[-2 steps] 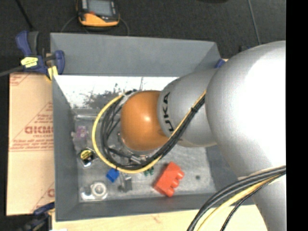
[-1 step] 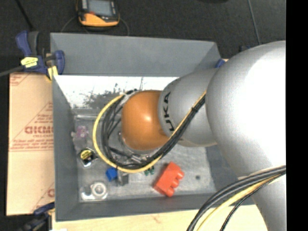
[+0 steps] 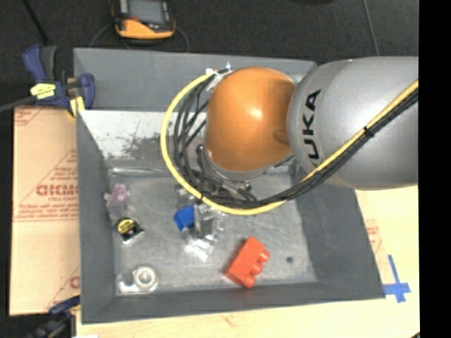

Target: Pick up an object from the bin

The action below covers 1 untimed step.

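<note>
My gripper (image 3: 207, 228) hangs below the arm's orange cover, low over the middle of the bin floor. A small blue piece (image 3: 184, 218) lies right against its left side. Directly under it sits a small clear, shiny thing (image 3: 198, 249). I cannot tell whether either of them is held. An orange-red toy brick (image 3: 247, 262) lies to the lower right of the gripper, apart from it.
On the left of the bin floor lie a clear pinkish item (image 3: 118, 197), a small black and yellow thing (image 3: 128, 228) and a silver round part (image 3: 143, 279) near the front wall. The arm and its cables cover the bin's back right.
</note>
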{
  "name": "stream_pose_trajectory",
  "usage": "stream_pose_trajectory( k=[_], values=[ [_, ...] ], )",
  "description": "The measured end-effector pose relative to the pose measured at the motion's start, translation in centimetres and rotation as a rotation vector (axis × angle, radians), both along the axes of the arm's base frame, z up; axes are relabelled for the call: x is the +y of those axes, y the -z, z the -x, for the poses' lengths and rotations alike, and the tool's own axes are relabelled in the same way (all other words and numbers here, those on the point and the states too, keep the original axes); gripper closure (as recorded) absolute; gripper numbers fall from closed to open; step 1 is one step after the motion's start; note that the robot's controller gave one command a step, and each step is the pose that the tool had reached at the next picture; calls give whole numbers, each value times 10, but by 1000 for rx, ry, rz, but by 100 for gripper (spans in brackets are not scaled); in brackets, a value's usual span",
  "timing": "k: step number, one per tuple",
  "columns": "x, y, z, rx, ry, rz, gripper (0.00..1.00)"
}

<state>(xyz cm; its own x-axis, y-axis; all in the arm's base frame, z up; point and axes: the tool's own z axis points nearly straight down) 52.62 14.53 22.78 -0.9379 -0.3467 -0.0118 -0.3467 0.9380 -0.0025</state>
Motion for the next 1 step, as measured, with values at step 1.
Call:
stream_pose_trajectory(
  k=[1],
  values=[
    [-31, 3, 37, 12, 28, 2, 100]
  ],
)
